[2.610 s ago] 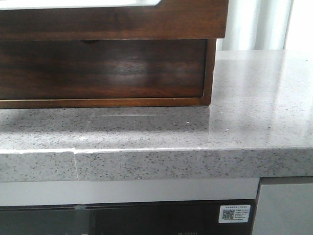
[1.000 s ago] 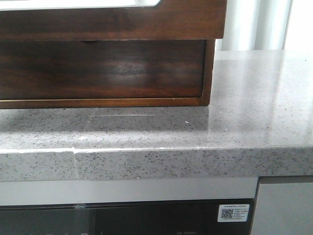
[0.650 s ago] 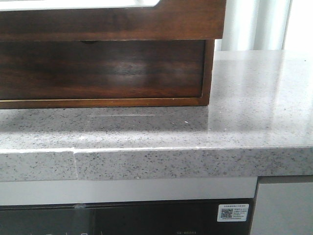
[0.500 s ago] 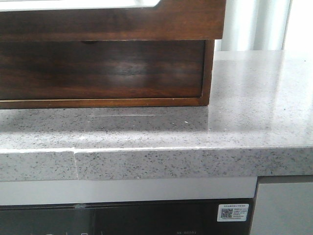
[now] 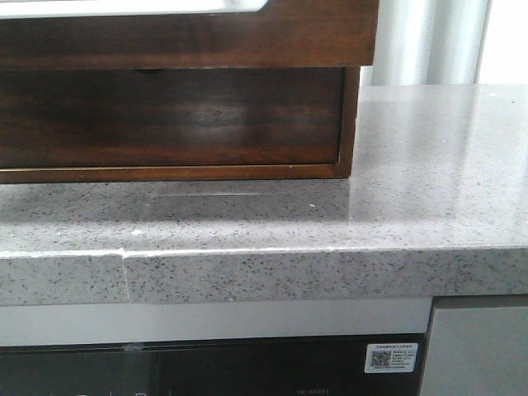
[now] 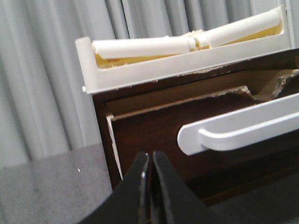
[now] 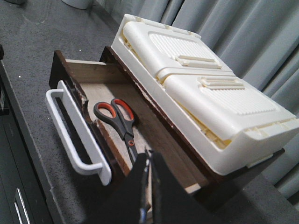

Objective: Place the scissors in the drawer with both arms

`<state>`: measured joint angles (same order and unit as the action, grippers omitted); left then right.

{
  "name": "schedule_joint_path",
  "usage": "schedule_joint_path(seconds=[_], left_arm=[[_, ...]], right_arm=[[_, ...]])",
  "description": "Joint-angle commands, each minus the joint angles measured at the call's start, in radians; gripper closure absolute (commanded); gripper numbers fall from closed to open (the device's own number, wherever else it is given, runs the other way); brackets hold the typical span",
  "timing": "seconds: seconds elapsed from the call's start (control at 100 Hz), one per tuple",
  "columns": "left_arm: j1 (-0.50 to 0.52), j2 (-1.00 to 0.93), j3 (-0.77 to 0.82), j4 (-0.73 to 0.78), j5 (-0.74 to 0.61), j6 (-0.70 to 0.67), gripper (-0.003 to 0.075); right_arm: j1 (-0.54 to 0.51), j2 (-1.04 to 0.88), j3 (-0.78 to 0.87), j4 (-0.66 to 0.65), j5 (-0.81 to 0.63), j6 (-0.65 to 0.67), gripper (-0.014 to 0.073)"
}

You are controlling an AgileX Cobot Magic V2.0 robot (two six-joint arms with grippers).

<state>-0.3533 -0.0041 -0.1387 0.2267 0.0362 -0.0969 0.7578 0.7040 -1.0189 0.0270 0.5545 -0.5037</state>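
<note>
The scissors (image 7: 122, 125), grey-handled with orange inside the loops, lie flat in the pulled-out drawer (image 7: 100, 86), which has a white bar handle (image 7: 74, 135). My right gripper (image 7: 150, 156) is shut just above the drawer, its tips over the blade end, which they hide. My left gripper (image 6: 150, 156) is shut and empty, close to the drawer's dark front (image 6: 149, 135), beside the white handle (image 6: 243, 130). The front view shows a glossy dark-brown panel (image 5: 165, 115) with a small notch in its top edge, and no gripper.
A cream plastic box (image 7: 201, 98) lies on top of the wooden cabinet and also shows in the left wrist view (image 6: 177, 56). The cabinet stands on a grey speckled countertop (image 5: 330, 223). A dark appliance front (image 5: 247, 367) is below. Grey curtains hang behind.
The whole front view has drifted very slightly to the left. Nothing else differs, and no gripper enters that view.
</note>
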Motion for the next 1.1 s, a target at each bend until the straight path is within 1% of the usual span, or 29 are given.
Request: schedule_joint_path(seconds=[0.0,0.1,0.17,0.34,0.51,0.74,1.09], left_arm=[[-0.008,-0.034,-0.003,-0.104,-0.047,-0.012,0.0739],[-0.008,-0.034,0.017,-0.192,0.008,-0.012,0.0739],[-0.008,-0.034,0.019,-0.201,0.054,-0.012,0.0739],[-0.008,-0.034,0.024,-0.201,0.09,-0.012,0.0739],[-0.008,-0.034,0.024,-0.201,0.093,-0.012,0.074],[-0.008,-0.034,0.024,-0.201,0.093,-0.012,0.0739],[-0.008,-0.034,0.024,-0.201,0.093,-0.012,0.074]], right_arm=[[-0.007,-0.099,0.093,0.002,-0.157,0.001,0.0639],[-0.007,-0.211,0.234,0.002,-0.234,0.001,0.0639],[-0.007,-0.287,0.325,0.004,-0.261,0.001,0.0639],[-0.007,-0.446,0.505,0.014,-0.237,0.001,0.0639],[-0.007,-0.538,0.649,0.085,-0.23,0.001,0.064],[-0.007,-0.544,0.744,0.089,-0.226,0.001,0.0639],[-0.007,-0.544,0.797,0.089,-0.227,0.001,0.0639]])
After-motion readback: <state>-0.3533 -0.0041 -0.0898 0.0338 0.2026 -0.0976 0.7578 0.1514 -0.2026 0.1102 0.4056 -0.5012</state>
